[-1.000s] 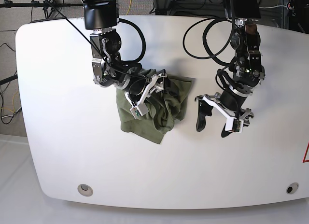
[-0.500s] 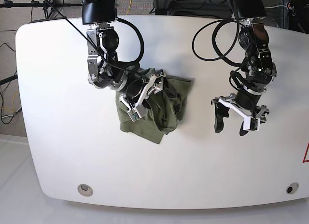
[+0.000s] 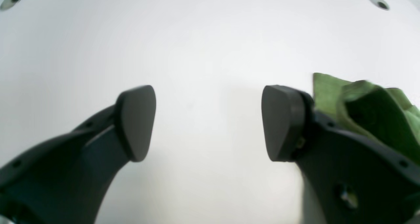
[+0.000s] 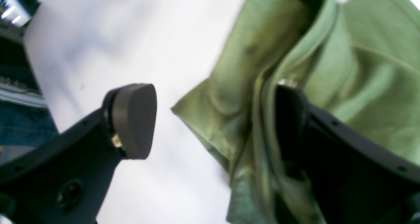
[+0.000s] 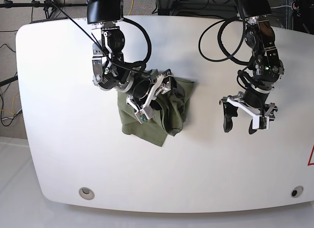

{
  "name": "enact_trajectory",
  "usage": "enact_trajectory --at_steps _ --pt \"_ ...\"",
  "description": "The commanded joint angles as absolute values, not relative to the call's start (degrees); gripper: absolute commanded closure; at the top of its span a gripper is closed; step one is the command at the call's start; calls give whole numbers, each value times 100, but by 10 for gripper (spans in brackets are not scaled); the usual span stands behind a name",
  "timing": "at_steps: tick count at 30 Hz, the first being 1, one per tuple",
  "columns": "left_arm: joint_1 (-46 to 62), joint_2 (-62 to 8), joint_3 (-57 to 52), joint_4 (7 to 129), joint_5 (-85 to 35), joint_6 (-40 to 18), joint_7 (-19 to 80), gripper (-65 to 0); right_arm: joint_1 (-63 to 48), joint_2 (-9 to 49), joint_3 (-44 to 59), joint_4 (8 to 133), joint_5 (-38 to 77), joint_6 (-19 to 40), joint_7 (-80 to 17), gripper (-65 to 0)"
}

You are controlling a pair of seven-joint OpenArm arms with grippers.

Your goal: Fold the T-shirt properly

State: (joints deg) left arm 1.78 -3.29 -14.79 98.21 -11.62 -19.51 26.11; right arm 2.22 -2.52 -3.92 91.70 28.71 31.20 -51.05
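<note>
on the white table (image 5: 59, 139) lies the crumpled, bunched olive-green t-shirt (image 5: 147, 127).

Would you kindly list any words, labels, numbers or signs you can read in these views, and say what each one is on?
No legible text in any view.
A red sign at the white table's edge is cropped, so it can't be read.
The T-shirt shows no readable label or print.

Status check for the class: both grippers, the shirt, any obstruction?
Left gripper open, over bare table. Right gripper open, over the bunched T-shirt, one finger in its folds. Shirt unfolded. No obstruction seen.
</note>
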Motion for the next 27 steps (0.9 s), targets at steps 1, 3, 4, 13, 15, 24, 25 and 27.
enact_trajectory --at_steps 1,3,4,13,15,24,25,27 --pt "92 -374 -1490 9921 -1226 -1947 2457 -479 295 -286 -620 9288 2993 3160 -4989 -506" --pt "92 -374 -1490 9921 -1226 -1947 2457 -479 295 -286 -831 9288 2993 3152 -4989 -506" --pt "92 -374 -1490 9921 -1226 -1947 2457 -479 295 -286 -910 9297 2993 3143 -4989 -506" --pt "92 -479 -1490 9930 -1235 -1947 2457 -479 295 -488 -1516 9297 2993 3125 -4989 -506" --pt "92 -479 -1490 9930 -1235 -1947 2457 -479 295 -523 -1569 9297 2993 3125 -4989 -506" --pt "92 -567 -1499 9947 -1244 -1947 2457 -479 435 -681 -1666 9358 2993 3125 -4989 -506" --pt "92 -585 -1499 9947 -1253 -1947 2457 -479 470 -673 -1666 9385 2993 3125 -4989 -506" --pt "92 -585 -1499 9947 -1253 -1947 2457 -479 514 -655 -1657 9446 2993 3125 -4989 -506"
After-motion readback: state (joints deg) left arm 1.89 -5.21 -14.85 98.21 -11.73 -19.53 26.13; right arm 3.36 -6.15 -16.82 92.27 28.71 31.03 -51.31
